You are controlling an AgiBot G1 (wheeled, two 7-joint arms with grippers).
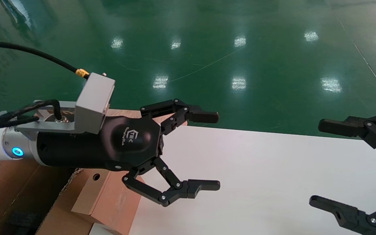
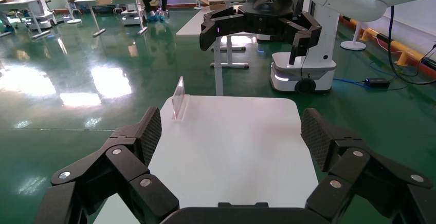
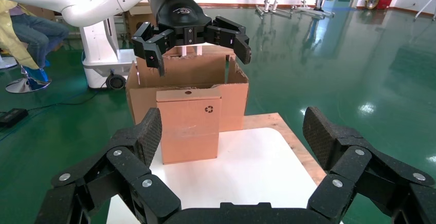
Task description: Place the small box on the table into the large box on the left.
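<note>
The small box (image 3: 189, 126) stands upright on the white table (image 3: 247, 167) at its left end. Its holed narrow side faces up and its recycling mark faces the right arm. It is right in front of the large box (image 3: 231, 80). In the head view the small box (image 1: 100, 195) sits just below my left gripper's body, beside the large box (image 1: 11, 192), which has ragged flaps and dark foam inside. My left gripper (image 1: 218, 151) is open and empty, hovering above the table (image 1: 256, 182) just past the small box. My right gripper (image 1: 316, 162) is open and empty at the right.
A light wooden board (image 3: 293, 142) lies under the table's left end. A clear plastic sign holder (image 2: 179, 98) stands at the table's far right corner. Shiny green floor surrounds the table (image 2: 231, 147). Another robot base and people are farther off.
</note>
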